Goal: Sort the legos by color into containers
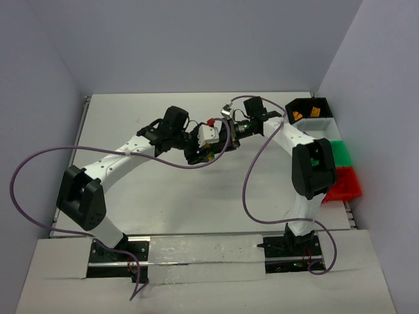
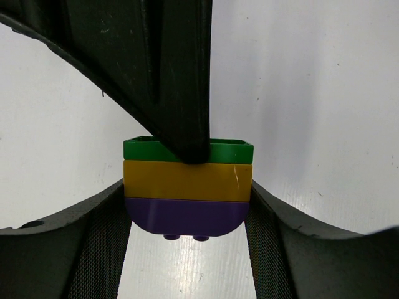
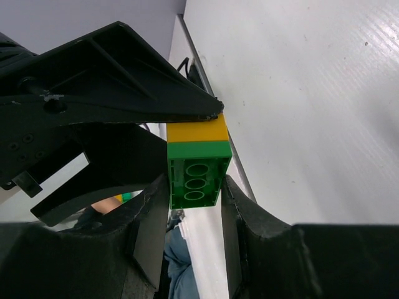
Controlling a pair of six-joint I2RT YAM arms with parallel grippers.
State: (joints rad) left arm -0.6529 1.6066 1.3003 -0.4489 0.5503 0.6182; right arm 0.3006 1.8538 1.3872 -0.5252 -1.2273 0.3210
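Above mid-bench [image 1: 157, 196], stacked block [image 2: 187, 184] clamped in left gripper [image 2: 187, 208], right gripper [image 3: 193, 185] pinched onto its green brick [image 3: 199, 151]; orange pieces [image 1: 298, 116] lodged in black bin [image 1: 308, 100]; stack unsplit, its three colours yet to bin.

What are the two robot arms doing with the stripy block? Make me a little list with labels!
Held thing: stacked block, green, yellow and purple layers
Left gripper: closed on the yellow and purple layers
Right gripper: fingers pressed on both sides of the green layer
Where: over the middle of the table, where both arms meet
Bins: black bin, white bin, green bin, red bin, in a row at the right edge
In the black bin: orange pieces
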